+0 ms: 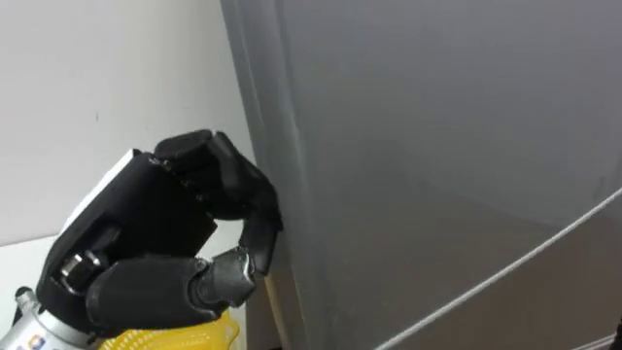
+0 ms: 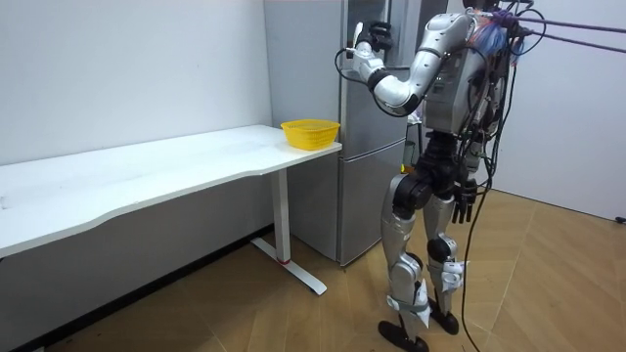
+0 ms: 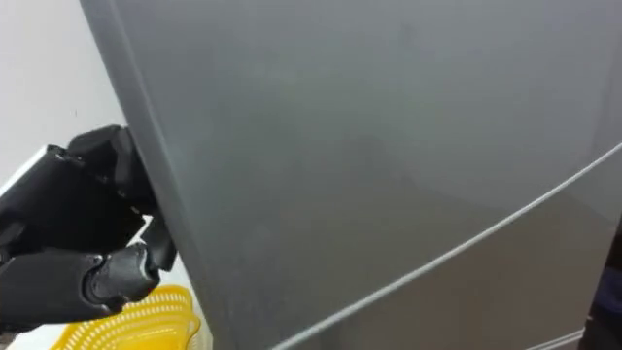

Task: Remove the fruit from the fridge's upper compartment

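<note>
One hand is doing the work. The left hand is reaching up at the left edge of the upper door of the fridge. Its fingers are curling onto that edge and, as far as this close angle allows, hooking it rather than just resting there. The right hand is hanging at the robot's side, fingers relaxed, holding nothing. The robot is standing facing the fridge, beside the end of the table. A yellow basket is sitting at the table corner nearest the fridge.

Step in hand: opening the upper compartment. The door is looking shut. The next move is calling for a firm hook behind the edge, then an outward pull, with the body clearing the swing.

Hidden: the item is judged to be sitting behind the shut door, so its kind and place inside are unknown. In the right eye view the door edge is masking part of the left hand.
</note>
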